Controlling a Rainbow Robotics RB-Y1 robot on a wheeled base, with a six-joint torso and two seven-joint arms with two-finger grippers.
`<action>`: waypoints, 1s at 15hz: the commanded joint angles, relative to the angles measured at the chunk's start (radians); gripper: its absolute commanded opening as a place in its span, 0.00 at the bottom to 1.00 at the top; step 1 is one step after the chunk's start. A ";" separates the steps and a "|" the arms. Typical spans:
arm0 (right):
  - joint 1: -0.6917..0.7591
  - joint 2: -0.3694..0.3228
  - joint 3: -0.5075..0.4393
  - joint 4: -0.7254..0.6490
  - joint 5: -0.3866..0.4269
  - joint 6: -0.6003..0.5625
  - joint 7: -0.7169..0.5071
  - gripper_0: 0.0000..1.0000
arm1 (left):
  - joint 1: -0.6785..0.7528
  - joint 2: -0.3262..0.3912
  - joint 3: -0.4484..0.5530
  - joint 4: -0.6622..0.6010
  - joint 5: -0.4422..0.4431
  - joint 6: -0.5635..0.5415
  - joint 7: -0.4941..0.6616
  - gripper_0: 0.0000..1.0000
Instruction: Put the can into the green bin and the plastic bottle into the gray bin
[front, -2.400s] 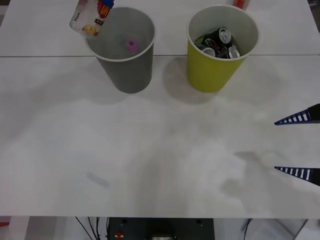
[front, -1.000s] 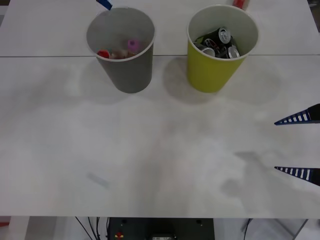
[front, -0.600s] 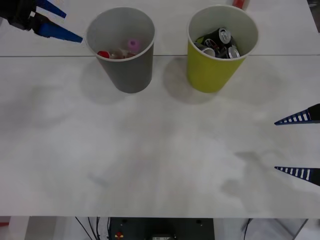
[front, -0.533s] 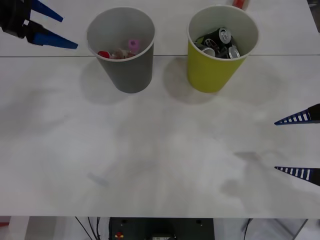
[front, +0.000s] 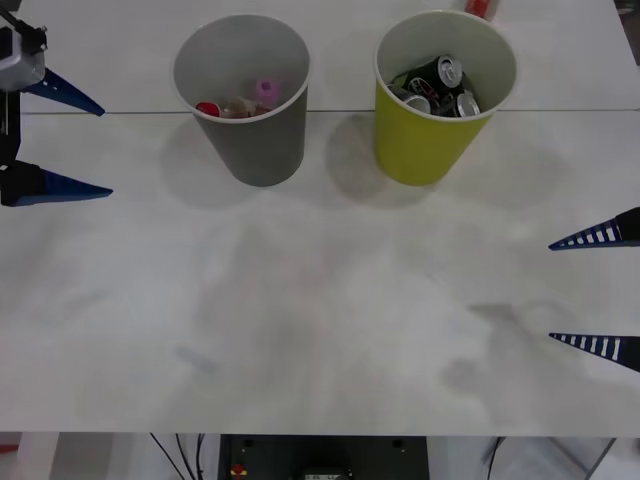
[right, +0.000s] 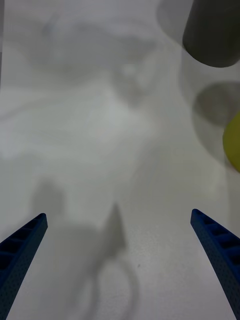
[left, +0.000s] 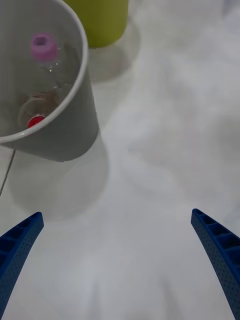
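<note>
White worktop (front: 320, 330) carries both bins side by side at its far part, near each other but apart; a seam in the surface runs behind them.

Gray bin (front: 243, 95): upright, toward the robot's left. Inside at the bottom lies the plastic bottle (front: 222, 107), its red cap toward the robot's left, clear body just visible. A pink-capped item (front: 264, 89) rests beside it in the same bin. The left wrist view confirms both: red cap (left: 35, 121) low against the bin wall, pink cap (left: 43, 45) farther along, bin wall (left: 70, 135) close to the camera.

Green bin (front: 443, 95): upright, toward the robot's right. Holds several cans (front: 440, 85), dark with silver tops, piled together. A slice of this bin also shows in the left wrist view (left: 100, 20) and at the edge of the right wrist view (right: 232, 142).

Left tool (front: 60, 140): at the worktop's left edge, level with the gray bin and well apart from it, blue fingers spread wide, holding nothing.

Right tool (front: 595, 290): at the worktop's right edge, nearer the robot than the bins, fingers spread wide, empty, over bare worktop (right: 120, 150).

A small red object (front: 479, 7) sits at the far edge behind the green bin; too cropped to identify.
</note>
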 joint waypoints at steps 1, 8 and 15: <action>0.000 0.000 0.000 0.000 0.000 0.000 0.000 1.00 | 0.067 -0.002 0.025 -0.006 0.023 -0.002 -0.093 1.00; 0.000 0.000 0.000 0.000 0.000 0.000 0.000 1.00 | 0.271 -0.125 0.199 -0.101 0.037 -0.048 -0.218 1.00; 0.000 0.000 0.000 0.000 0.000 0.000 0.000 1.00 | 0.389 -0.220 0.251 -0.162 0.035 -0.053 -0.304 1.00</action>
